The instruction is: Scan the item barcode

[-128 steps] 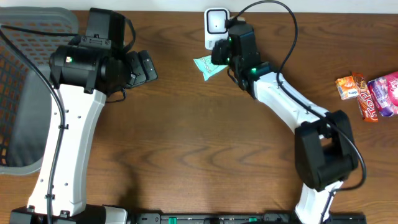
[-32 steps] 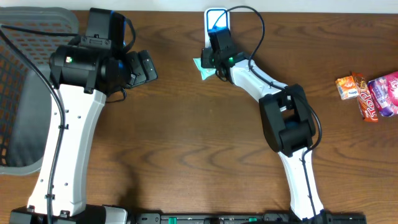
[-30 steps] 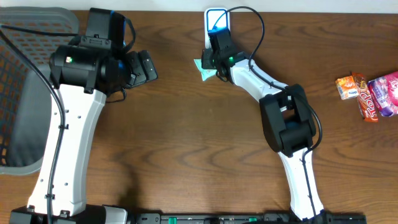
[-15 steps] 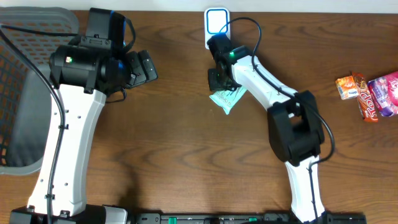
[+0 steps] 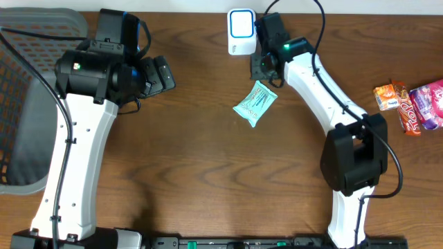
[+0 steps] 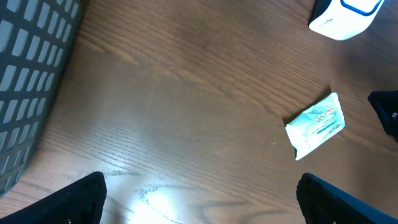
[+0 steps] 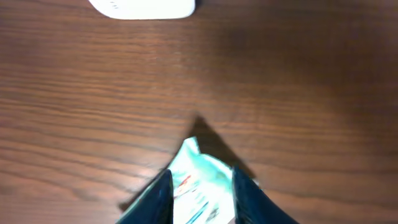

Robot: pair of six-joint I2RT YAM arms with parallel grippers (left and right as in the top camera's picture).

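Pkt point(image 5: 255, 104) on table point(image 5: 208, 173) ctr, scanner point(image 5: 239, 31) at far edge

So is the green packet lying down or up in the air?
Lying down. The teal plastic packet rests flat on the brown wooden table, apart from the right hand.

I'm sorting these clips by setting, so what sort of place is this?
Probably a mock shop checkout on a wooden table: a white scanner at the far edge, a teal packet lying near it, snack packets at one side, a mesh basket at the other.

Top-down overhead; packet point(image 5: 255, 104) in every view
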